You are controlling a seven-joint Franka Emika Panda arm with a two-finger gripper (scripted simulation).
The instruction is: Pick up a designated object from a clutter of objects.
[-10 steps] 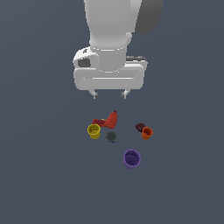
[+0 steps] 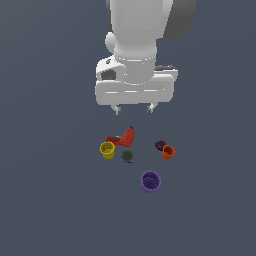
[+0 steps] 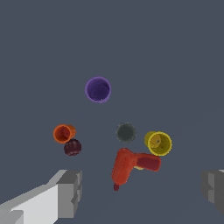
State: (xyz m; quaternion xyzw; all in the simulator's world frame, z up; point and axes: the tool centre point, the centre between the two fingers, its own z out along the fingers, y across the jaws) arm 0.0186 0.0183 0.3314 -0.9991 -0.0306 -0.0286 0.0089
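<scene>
The claw [image 2: 134, 108] hangs mid-frame above the clutter, jaws spread wide and holding nothing. Below sit the purple cup [image 2: 150, 181], red angular piece [image 2: 125, 136] and yellow cup [image 2: 107, 149]. The orange cup [image 2: 168, 151], right of centre, touches the maroon lump [image 2: 160, 145]; a descending finger could strike that lump and tip the cup.

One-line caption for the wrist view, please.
Open gripper above floor clutter: orange cup beside maroon lump, purple cup, yellow cup, red drill-shaped piece.
</scene>
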